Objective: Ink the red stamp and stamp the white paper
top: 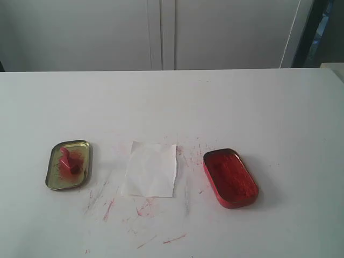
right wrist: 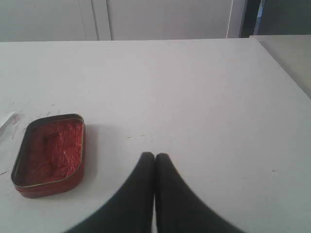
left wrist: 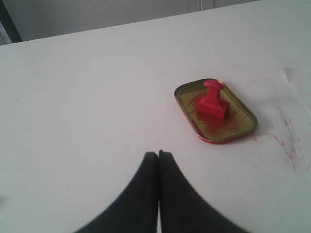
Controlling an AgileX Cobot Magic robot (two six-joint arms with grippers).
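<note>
White tabletop [top: 215, 102] bears the red stamp [top: 67, 161] standing in a gold tin [top: 54, 180], the white paper [top: 151, 169] at its three o'clock, a red ink tin [top: 231, 180] farther that way, and my left gripper [left wrist: 159, 155] and right gripper [right wrist: 154, 156] both pressed together.

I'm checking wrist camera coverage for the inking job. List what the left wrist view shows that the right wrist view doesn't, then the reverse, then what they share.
Left wrist only: the red stamp standing in the gold tin, with the left gripper short of it. Right wrist only: the red ink tin, open, with the right gripper apart from it. Both: the white table, and each view's own gripper shut on nothing.
</note>
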